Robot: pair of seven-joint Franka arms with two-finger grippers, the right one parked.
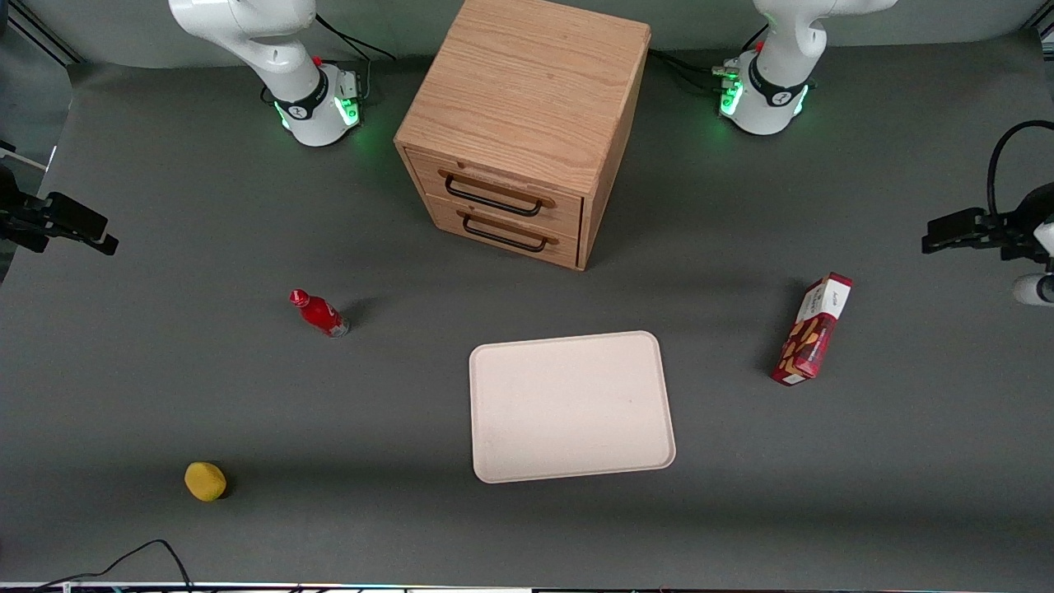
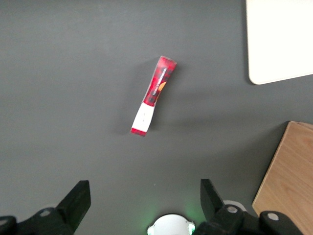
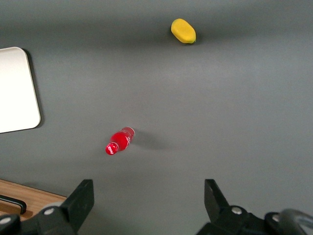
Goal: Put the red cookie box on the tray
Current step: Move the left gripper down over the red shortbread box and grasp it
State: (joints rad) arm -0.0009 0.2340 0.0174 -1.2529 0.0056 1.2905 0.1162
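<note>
Your slim dark-red cardboard cookie box [image 1: 812,330] with tan biscuit pictures and a white end panel stands on the grey table mat [image 1: 165,387] at the right of the front frame, toward the working arm's end, tilted a little and well apart from the large flat pale cream tray [image 1: 571,407] with rounded corners, which lies low in the middle of that frame. Your left gripper [image 2: 144,200] hangs high over the box with its two black fingers [image 2: 78,198] spread wide and nothing between them; in the front view only its dark tip [image 1: 959,231] shows at the right edge, above the box. From the wrist camera you see the box [image 2: 153,95] on the mat, with a corner of the tray [image 2: 279,39] and an edge of the oak-coloured wooden two-drawer cabinet [image 2: 288,178]. That cabinet [image 1: 527,123] stands at upper centre of the front frame. A small red bottle [image 1: 319,313] and a yellow lemon-shaped object [image 1: 205,481] sit toward the parked arm's end.
</note>
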